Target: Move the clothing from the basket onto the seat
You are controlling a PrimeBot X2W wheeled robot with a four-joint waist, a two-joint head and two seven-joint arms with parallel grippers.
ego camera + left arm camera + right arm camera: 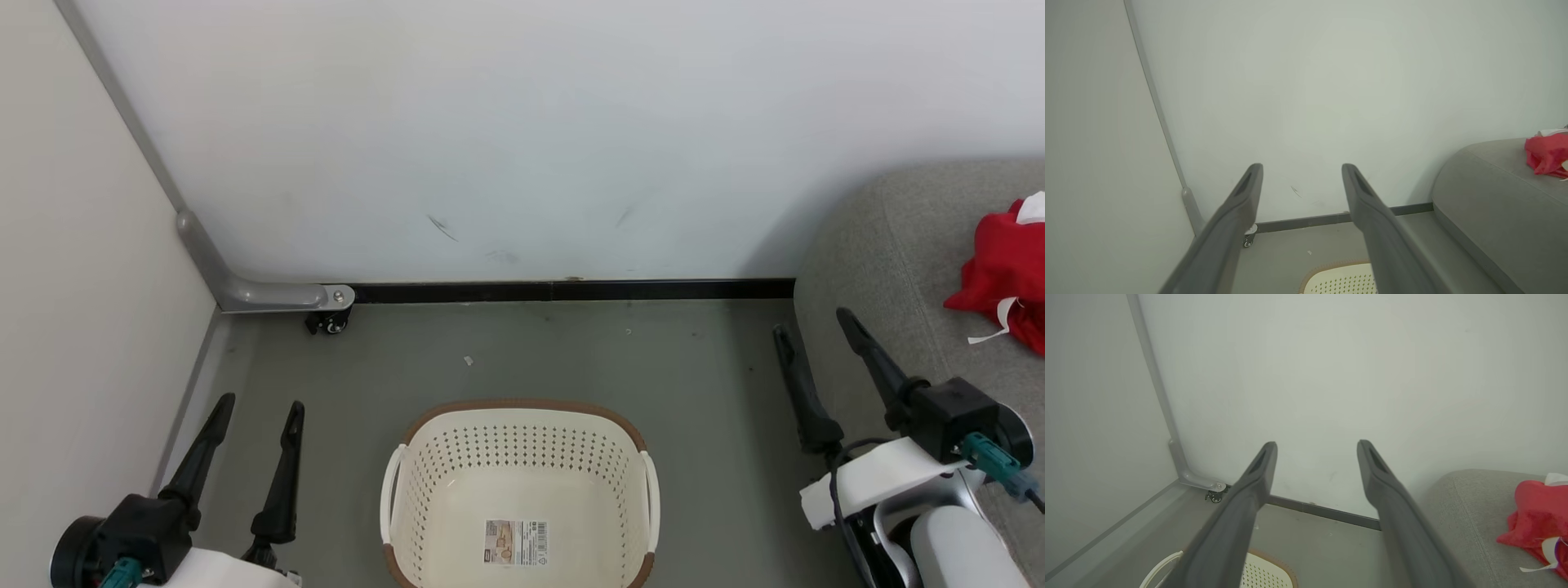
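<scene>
basket point(522, 406) on grey floor point(702, 367) between partition caster point(331, 323) and seat point(890, 245)

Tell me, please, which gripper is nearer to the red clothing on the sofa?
The right. The right gripper hovers open beside the sofa, just short of the clothing; the left gripper is across the basket, by the left wall.

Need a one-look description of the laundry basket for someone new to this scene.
Start at the white back wall with its black skirting; on the grey floor before it, left of the grey sofa, stands the basket. It is the only cream perforated tub, brown-rimmed, with a barcode sticker on its floor.
</scene>
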